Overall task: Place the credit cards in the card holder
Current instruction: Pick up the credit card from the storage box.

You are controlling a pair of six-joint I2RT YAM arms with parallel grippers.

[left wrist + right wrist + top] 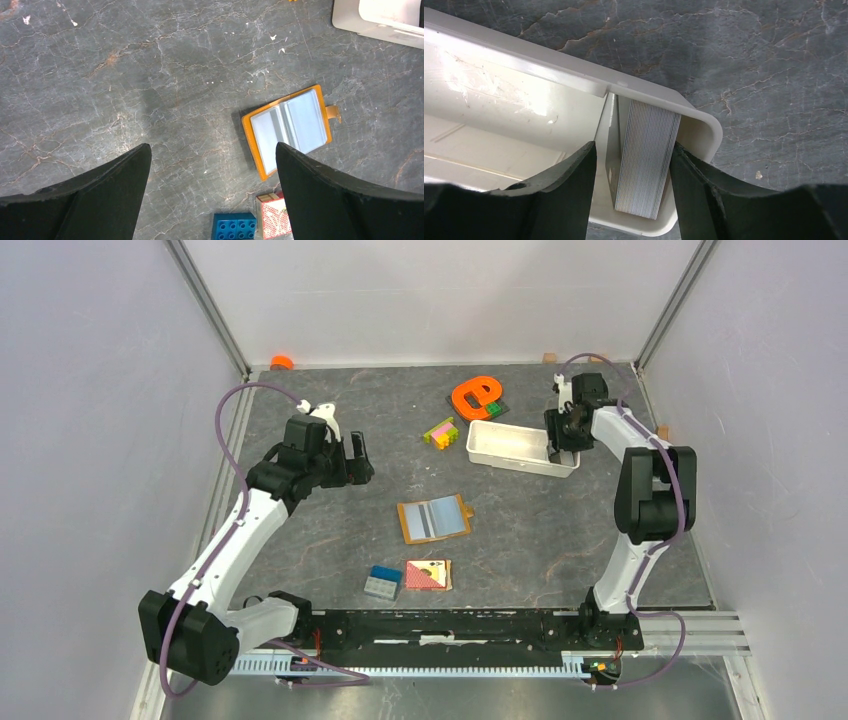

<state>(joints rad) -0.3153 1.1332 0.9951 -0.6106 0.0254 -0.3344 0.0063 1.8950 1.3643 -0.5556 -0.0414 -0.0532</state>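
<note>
The card holder [433,519] lies open in the middle of the table, tan-orange with grey-blue pockets; it also shows in the left wrist view [287,130]. A stack of credit cards [646,160] stands on edge in the right end of the white tray [549,65]. My right gripper [633,147] is open, with its jaws down in the tray on either side of the stack. The right finger [694,190] touches the stack; the left finger [569,190] stands a little apart from it. My left gripper [212,150] is open and empty, above bare table to the left of the holder.
The white tray [520,445] stands at the back right. A blue-and-grey block [382,582] and a red-and-tan tile [428,575] lie near the front. An orange letter shape [475,395] lies behind the tray's left end, and small coloured blocks lie to the left of that end.
</note>
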